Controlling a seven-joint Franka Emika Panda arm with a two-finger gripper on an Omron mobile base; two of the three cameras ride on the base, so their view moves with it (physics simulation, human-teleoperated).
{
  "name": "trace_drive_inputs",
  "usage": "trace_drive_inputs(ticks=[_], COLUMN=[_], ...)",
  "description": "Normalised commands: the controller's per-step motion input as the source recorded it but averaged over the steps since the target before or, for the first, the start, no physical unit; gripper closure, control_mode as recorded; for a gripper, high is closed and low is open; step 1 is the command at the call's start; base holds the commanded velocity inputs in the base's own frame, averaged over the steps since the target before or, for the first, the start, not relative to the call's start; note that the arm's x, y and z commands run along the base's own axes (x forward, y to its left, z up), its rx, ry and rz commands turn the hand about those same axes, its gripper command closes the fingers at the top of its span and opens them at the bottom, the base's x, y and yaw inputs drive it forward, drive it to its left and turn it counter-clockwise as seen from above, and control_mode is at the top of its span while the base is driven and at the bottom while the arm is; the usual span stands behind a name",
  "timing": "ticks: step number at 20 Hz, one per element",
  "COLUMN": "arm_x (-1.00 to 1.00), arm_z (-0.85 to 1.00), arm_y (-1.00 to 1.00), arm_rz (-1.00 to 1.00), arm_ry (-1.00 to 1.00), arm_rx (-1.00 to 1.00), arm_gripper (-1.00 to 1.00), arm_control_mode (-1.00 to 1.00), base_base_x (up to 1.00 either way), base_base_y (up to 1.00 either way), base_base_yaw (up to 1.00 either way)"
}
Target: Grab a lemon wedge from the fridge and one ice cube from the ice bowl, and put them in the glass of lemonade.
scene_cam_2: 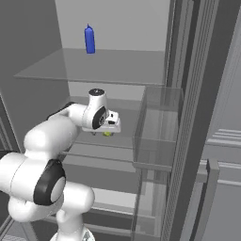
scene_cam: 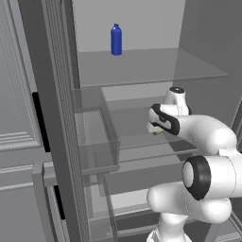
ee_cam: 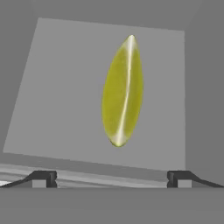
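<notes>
Lemon wedge lies on your fridge's clear middle shelf, directly under the wide-open, empty gripper; from both base cameras the hand hides nearly all of it. Above, you can see a blue bottle standing on the upper shelf.

Arm shell: we see smooth, glossy white casings, rounded and bulbous, joined in thick tube-like segments.
Joints: we note broad dark, near-black rings where the segments meet; the large one carries a pale grey round cap at its centre.
Wrist band: we see a dark curved stripe wrapping the white forearm housing.
Top cap: we see a small dark disc with a pale centre on the far white cylinder.
Claw: we see two small dark, blocky fingertips with pale inner faces, set wide apart.
</notes>
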Motion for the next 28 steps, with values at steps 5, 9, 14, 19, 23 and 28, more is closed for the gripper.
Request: trace_drive_inputs(ticks=[5, 9, 14, 19, 23, 28], arm_x=[0.34, 0.28, 0.10, 0.02, 0.24, 0.26], arm_z=[0.00, 0.00, -0.33, -0.18, 0.00, 0.00], arm_y=[0.00, 0.00, 0.00, 0.00, 0.00, 0.00], arm_rz=[0.04, 0.03, 0.05, 0.04, 0.03, 0.02], arm_ry=[0.00, 0.00, 0.00, 0.00, 0.00, 0.00], arm_rx=[0.00, 0.00, 0.00, 0.00, 0.00, 0.00], arm_gripper=[-1.00, -1.00, -1.00, -1.00, -1.00, -1.00], arm_control_mode=[-1.00, -1.00, -1.00, -1.00, -1.00, -1.00], base_base_x=[0.00, 0.00, 0.00, 0.00, 0.00, 0.00], base_base_y=[0.00, 0.00, 0.00, 0.00, 0.00, 0.00], base_base_yaw=[0.00, 0.00, 0.00, 0.00, 0.00, 0.00])
